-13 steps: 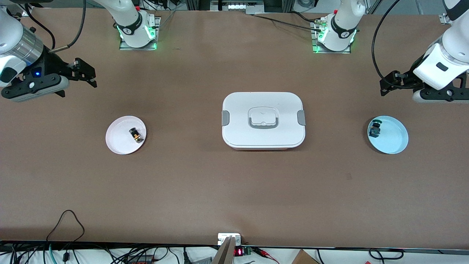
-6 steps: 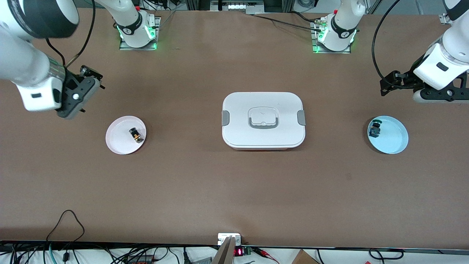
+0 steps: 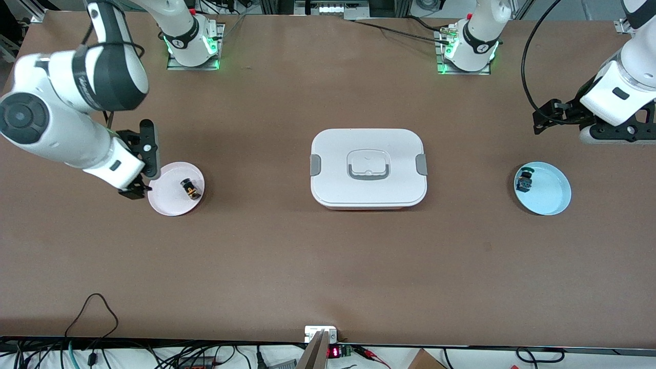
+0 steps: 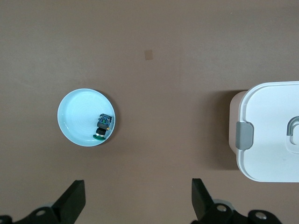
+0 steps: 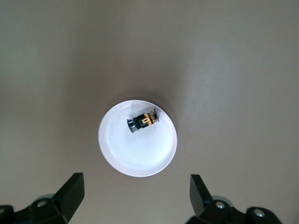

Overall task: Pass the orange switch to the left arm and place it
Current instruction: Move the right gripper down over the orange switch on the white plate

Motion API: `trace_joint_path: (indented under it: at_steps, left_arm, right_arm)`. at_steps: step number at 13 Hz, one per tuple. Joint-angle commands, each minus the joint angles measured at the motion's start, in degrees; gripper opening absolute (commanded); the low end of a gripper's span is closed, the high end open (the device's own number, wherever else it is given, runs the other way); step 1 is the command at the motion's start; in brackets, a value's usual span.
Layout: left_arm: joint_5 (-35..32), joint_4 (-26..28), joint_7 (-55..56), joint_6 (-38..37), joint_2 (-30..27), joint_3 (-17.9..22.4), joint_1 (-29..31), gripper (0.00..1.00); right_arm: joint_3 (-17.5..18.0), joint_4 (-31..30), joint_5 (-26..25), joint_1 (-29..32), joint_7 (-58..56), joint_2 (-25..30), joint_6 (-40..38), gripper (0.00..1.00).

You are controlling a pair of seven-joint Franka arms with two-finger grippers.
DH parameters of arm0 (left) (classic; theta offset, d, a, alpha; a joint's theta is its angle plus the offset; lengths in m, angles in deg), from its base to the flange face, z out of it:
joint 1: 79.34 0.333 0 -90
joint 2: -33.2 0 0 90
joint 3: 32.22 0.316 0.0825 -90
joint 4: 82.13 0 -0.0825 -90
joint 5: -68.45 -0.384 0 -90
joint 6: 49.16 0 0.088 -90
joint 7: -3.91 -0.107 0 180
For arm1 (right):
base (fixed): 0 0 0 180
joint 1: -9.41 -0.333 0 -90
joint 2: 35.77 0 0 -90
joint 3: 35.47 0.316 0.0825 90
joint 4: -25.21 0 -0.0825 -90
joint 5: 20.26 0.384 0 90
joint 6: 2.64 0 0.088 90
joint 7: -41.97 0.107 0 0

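Observation:
The orange switch (image 3: 190,188) lies on its side on a pink plate (image 3: 165,197) toward the right arm's end of the table. My right gripper (image 3: 143,172) hangs open over the plate's outer edge, beside the switch. In the right wrist view the orange switch (image 5: 142,121) rests on the plate (image 5: 135,156), with the right gripper (image 5: 135,196) open and empty above the plate's rim. The white box (image 3: 338,148) stands closed in the middle of the table. My left gripper (image 3: 539,119) waits open over bare table near the blue plate.
A blue plate (image 3: 552,193) toward the left arm's end holds a green-capped switch (image 3: 524,179). The left wrist view shows that blue plate (image 4: 74,116), the green switch (image 4: 103,127), the box's latch end (image 4: 271,135) and the open left gripper (image 4: 138,203).
The right arm has swung down from the table's end to the pink plate, its gripper turning to point downward. The left arm has stayed still.

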Motion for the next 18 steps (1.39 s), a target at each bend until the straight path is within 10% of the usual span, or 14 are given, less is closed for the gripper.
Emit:
trace_joint_path:
  at_steps: [1, 11, 18]
  left_arm:
    - [-1.2, -1.8, -0.1, -1.0, 0.8, 0.0, 0.0, 1.0]
    - [-1.1, -3.1, -0.1, -1.2, 1.6, 0.3, 0.1, 1.0]
    - [-1.1, -3.1, 0.0, -1.2, 1.6, 0.2, 0.0, 1.0]
  right_arm:
    - [0.0, -2.5, -1.0, -0.7, -12.7, -2.4, 6.1, 1.0]
    - [0.1, -22.7, -0.9, -0.1, -21.9, -3.5, 31.5, 1.0]
    - [0.1, -25.7, -0.5, 0.4, -25.1, -5.9, 37.8, 1.0]
